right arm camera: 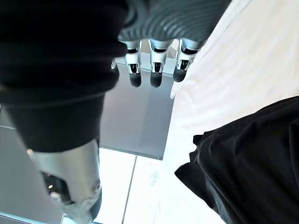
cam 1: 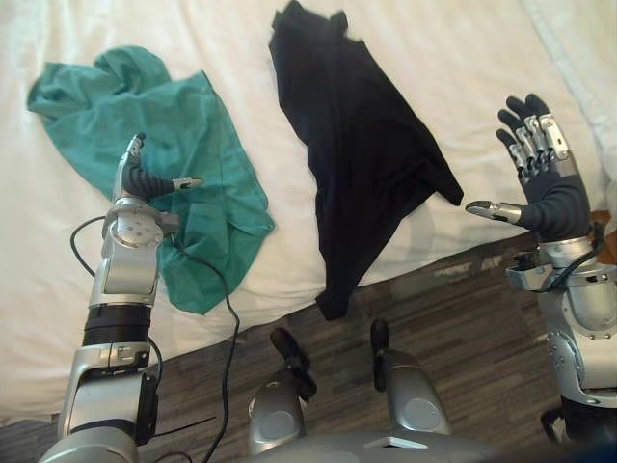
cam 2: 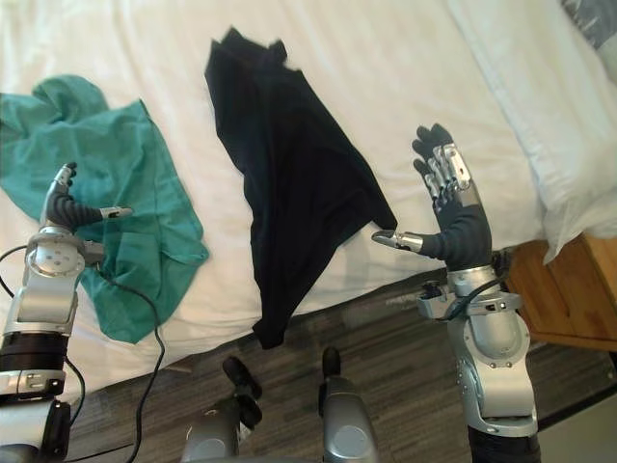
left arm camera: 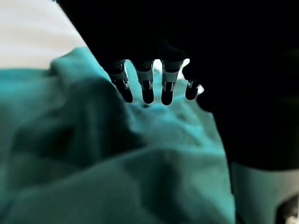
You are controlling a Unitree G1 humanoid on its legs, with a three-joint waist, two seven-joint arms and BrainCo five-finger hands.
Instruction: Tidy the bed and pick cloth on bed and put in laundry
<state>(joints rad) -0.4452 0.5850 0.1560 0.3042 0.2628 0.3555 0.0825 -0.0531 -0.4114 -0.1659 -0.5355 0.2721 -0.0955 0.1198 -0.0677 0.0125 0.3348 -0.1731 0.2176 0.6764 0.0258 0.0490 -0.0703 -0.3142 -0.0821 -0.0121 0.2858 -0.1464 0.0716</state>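
Observation:
A crumpled teal cloth (cam 1: pixel 174 135) lies on the left of the white bed (cam 1: pixel 463 58). My left hand (cam 1: pixel 138 181) is over its near part, fingers (left arm camera: pixel 147 88) straight and thumb spread; it is open, and I cannot tell if it touches the cloth. A black cloth (cam 1: pixel 357 145) lies in the middle of the bed, its lower end hanging over the near edge towards the floor. My right hand (cam 2: pixel 453 217) is raised to the right of the black cloth, open with fingers (right arm camera: pixel 156 70) straight, holding nothing.
A white pillow (cam 2: pixel 540 116) lies at the bed's right side. A wooden nightstand (cam 2: pixel 569 289) stands beside the bed at the right. Dark wood-pattern floor (cam 1: pixel 463 328) runs along the bed's near edge.

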